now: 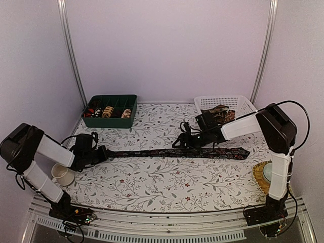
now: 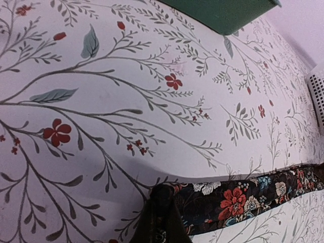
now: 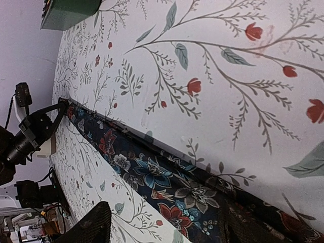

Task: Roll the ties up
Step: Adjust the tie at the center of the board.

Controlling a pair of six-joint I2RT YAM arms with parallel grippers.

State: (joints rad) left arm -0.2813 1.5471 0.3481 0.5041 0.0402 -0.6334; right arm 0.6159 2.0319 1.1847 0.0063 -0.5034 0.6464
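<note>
One dark tie with red and blue flowers lies stretched flat from left to right across the table. My left gripper is shut on its narrow left end. In the left wrist view the closed fingertips pinch that end and the tie runs off to the right. My right gripper hovers open just over the tie's middle. In the right wrist view the tie passes between the two spread fingers, with nothing held. More ties lie in the white basket.
A dark green compartment tray with coiled rolls stands at the back left. A white cup sits beside the left arm. A woven yellow mat with a pale dish lies by the right arm's base.
</note>
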